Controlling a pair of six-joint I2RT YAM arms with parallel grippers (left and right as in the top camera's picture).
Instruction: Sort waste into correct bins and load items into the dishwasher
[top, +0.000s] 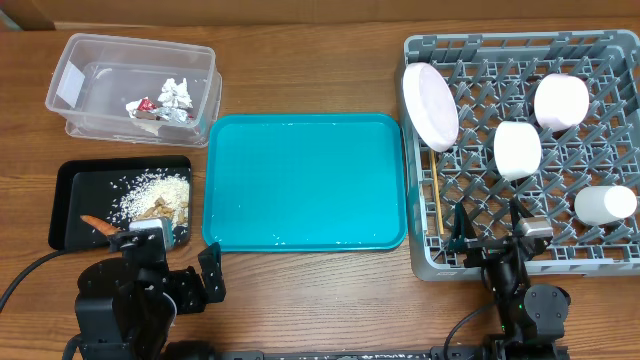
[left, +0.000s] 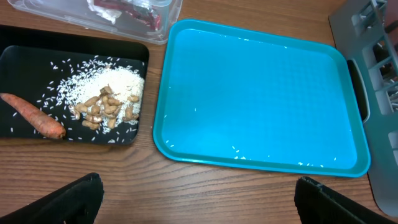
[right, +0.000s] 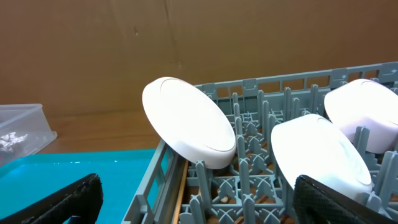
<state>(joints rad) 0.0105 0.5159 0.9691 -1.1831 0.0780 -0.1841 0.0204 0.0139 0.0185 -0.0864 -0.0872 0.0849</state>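
Note:
The grey dish rack (top: 600, 45) at the right holds a white plate (top: 430, 104) on edge, two white bowls (top: 517, 150) (top: 560, 100), a small white cup (top: 604, 204) and wooden chopsticks (top: 437, 205) along its left side. The clear tub (top: 75, 60) at the back left holds crumpled foil (top: 177, 93) and a red-white wrapper (top: 140, 106). The black tray (top: 70, 185) holds rice with brown scraps (top: 155, 197) and an orange carrot (left: 32, 116). My left gripper (left: 198, 198) is open and empty over bare wood near the front edge. My right gripper (right: 198, 194) is open and empty at the rack's front left corner.
A large teal tray (top: 305, 180) with a few rice grains lies in the middle between the black tray and the rack. Both arm bases stand at the table's front edge.

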